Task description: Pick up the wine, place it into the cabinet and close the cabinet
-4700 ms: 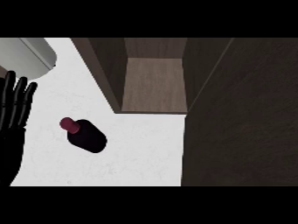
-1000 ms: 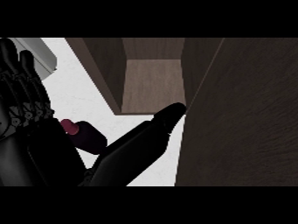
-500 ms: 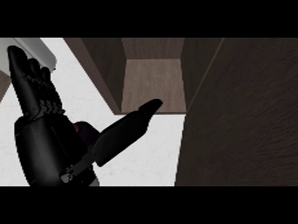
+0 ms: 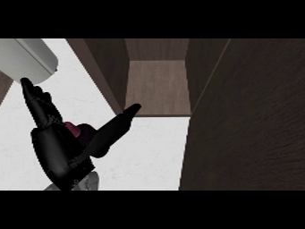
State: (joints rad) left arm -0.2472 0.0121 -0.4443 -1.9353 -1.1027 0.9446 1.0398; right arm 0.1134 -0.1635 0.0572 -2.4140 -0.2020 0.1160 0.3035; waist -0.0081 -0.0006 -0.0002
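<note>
Head view, looking steeply down at white counter. One black hand comes in from lower left edge; which arm it belongs to can't be settled from this view, likely left. Fingers extend straight up and left, tips near the pale rounded appliance at upper left. Thumb is stretched out to upper right, tip past the cabinet's front edge in the view, over its floor. Hand reads as spread, not curled round anything.

Wine: the red neck and part of the dark body show, in the crook betw. fingers and thumb. Rest of bottle hidden behind hand. Can't tell if it's upright or tilted; likely not lifted off the counter. Contact w/ palm looks unlikely.

Cabinet: open, brown wood floor of interior visible, nothing seen inside. Its dark door stands open, filling the right side of the view. Wine is outside cabinet, left of opening.

Other hand not seen.
</note>
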